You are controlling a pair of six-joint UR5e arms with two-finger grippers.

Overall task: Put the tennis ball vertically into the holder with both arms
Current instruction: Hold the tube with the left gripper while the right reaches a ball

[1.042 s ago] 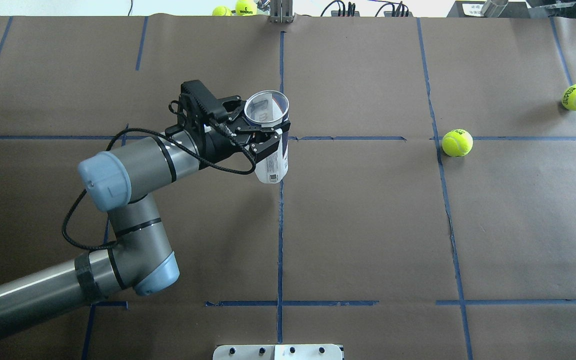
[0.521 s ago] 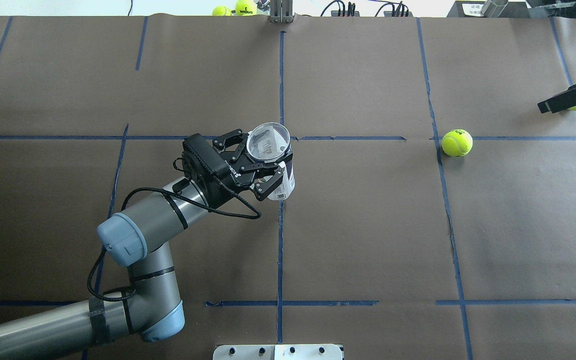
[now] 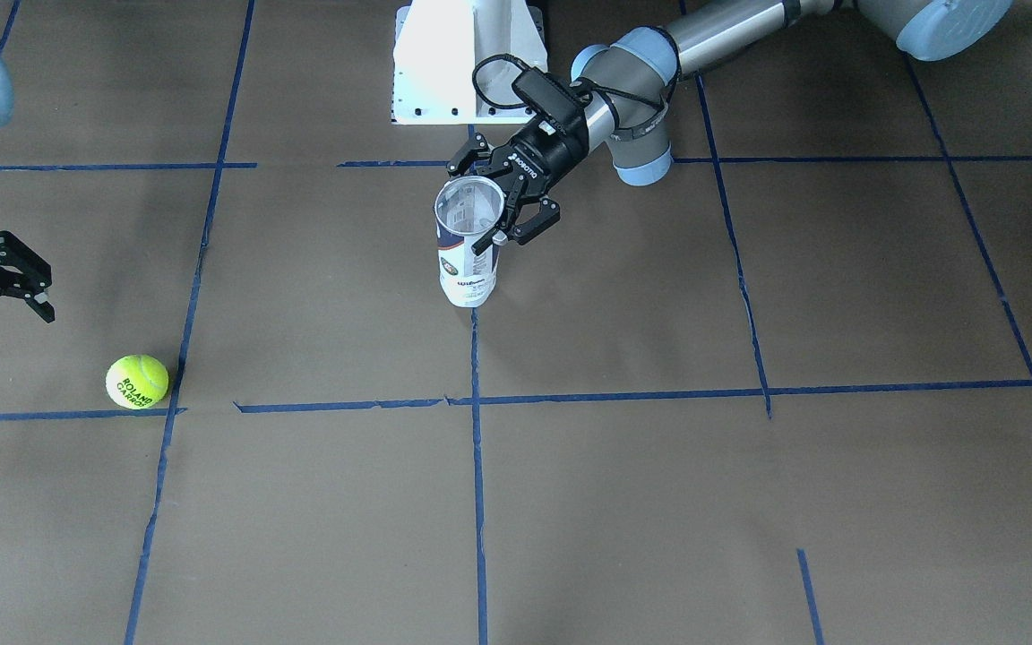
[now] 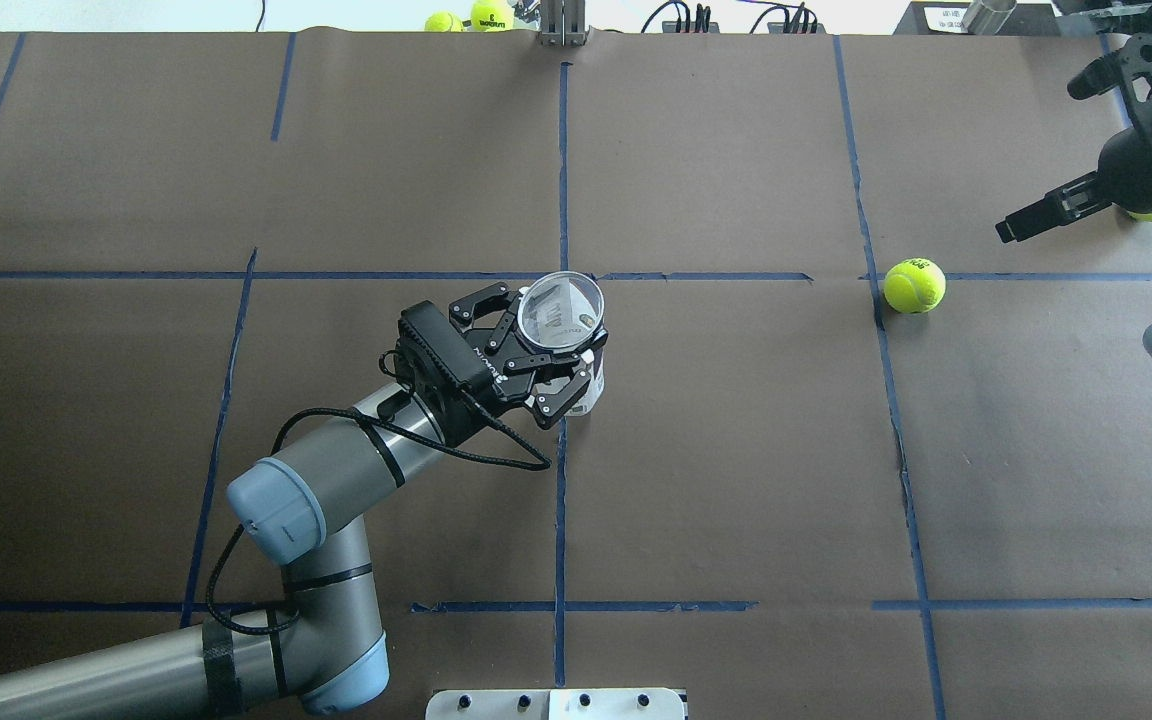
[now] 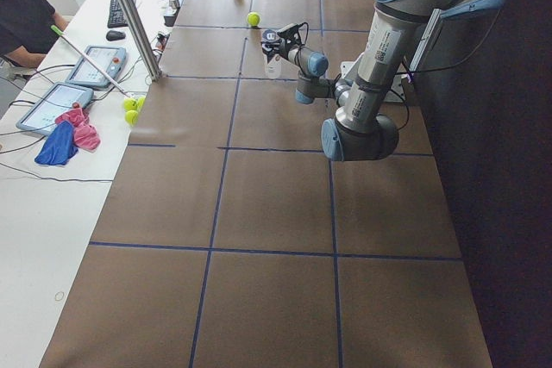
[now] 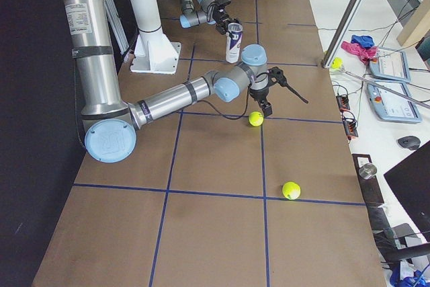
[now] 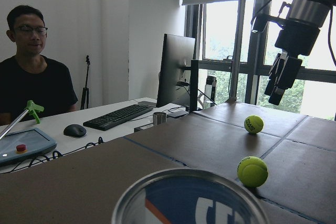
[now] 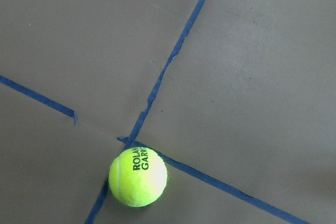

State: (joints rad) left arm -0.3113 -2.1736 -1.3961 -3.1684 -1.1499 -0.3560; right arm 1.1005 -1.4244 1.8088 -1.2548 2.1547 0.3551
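Left gripper was clamped round the holder near its rim, upright by table centre. Right gripper hung empty, jaws spread wide, near the tennis ball - loose on a tape crossing, well apart from the holder. Risk: an off-centre close could nudge the ball rolling away.

The clear plastic cylindrical holder is upright near the centre of the brown paper-covered table, between the black left gripper's fingers. The yellow-green felt tennis ball lies well apart to its right. The black right gripper hangs farther right, fingers spread.
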